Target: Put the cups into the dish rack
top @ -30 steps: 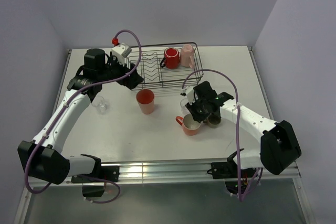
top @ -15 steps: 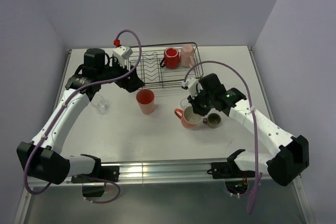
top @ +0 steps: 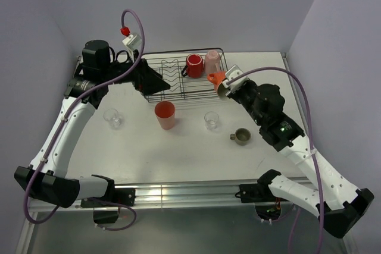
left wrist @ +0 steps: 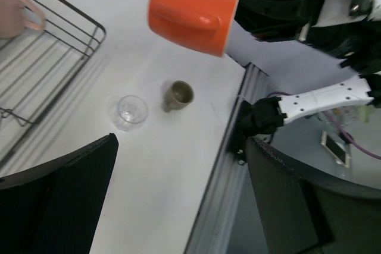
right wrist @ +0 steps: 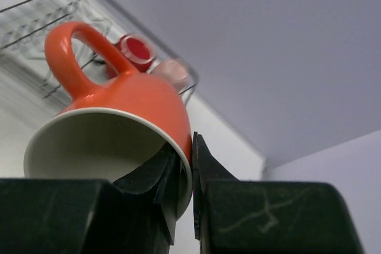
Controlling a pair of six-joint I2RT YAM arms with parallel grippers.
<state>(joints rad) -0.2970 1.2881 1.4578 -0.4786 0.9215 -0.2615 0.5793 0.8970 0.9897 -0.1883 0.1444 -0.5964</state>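
My right gripper (top: 226, 86) is shut on the rim of the orange mug (top: 216, 80) and holds it tilted in the air, above the right front corner of the dish rack (top: 178, 94). In the right wrist view the fingers (right wrist: 191, 168) pinch the mug's wall (right wrist: 128, 102), with one finger inside it. The red mug (top: 194, 65) and the pale pink mug (top: 212, 62) sit in the rack's right end. The salmon tumbler (top: 165, 114), two clear glasses (top: 112, 118) (top: 211, 120) and the grey-olive mug (top: 241, 137) stand on the table. My left gripper (top: 156, 81) is open and empty over the rack's left part.
The left wrist view shows the orange mug (left wrist: 193, 17) aloft, the grey-olive mug (left wrist: 178, 94), a glass (left wrist: 131, 111) and the table's front rail (left wrist: 220, 165). Walls close the table at the back and sides. The purple cables arc above both arms.
My right gripper lifted the orange mug off the table and carried it up and back to the rack's right front corner. My left arm rose and drew back a little.
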